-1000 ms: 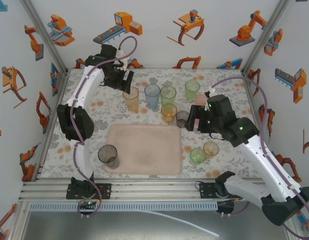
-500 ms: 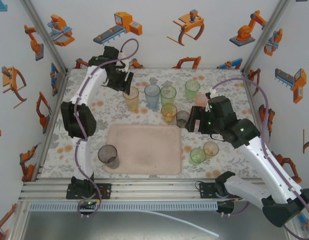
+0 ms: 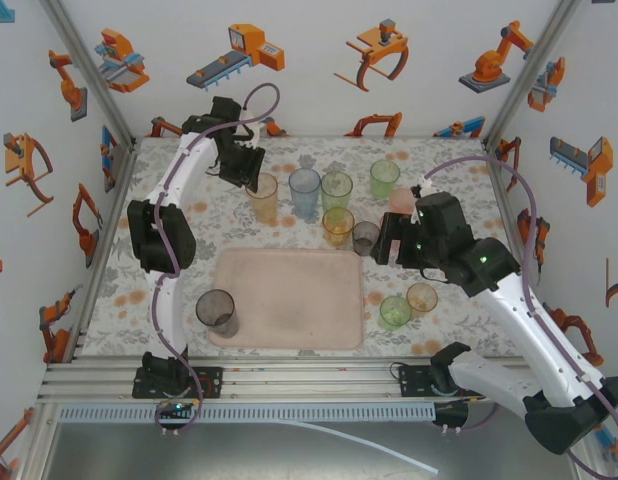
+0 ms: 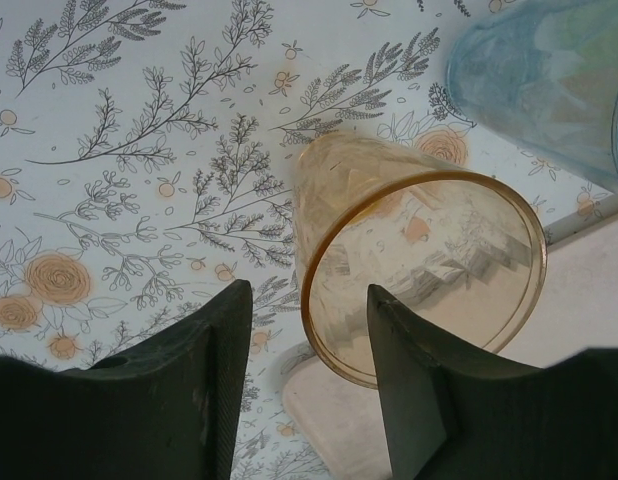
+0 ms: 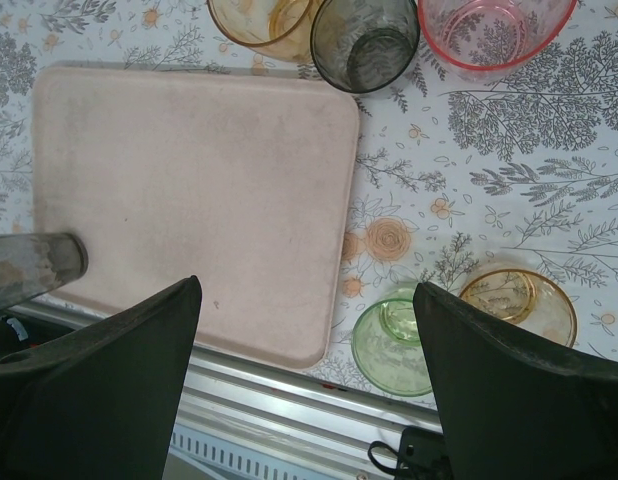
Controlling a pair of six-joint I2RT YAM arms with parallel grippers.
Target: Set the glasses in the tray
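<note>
Straddles the rim of a tall orange tumbler point(image 4: 419, 260) with the left fingers point(image 4: 309, 300): parted, one outside the wall, one over the mouth, not clenched on it. Stands that tumbler on the desk point(image 3: 224, 225) at 11 o'clock of the pale pink tray point(image 3: 289, 300), just beside a blue tumbler point(image 3: 304, 192). Hovers the right fingers point(image 5: 307, 290), released wide and grasping nothing, over the tray's 3 o'clock edge, near a green tumbler point(image 5: 394, 335) and a short orange tumbler point(image 5: 519, 305). Shows one grey tumbler point(image 3: 217, 310) at the tray's 7 o'clock corner.
</note>
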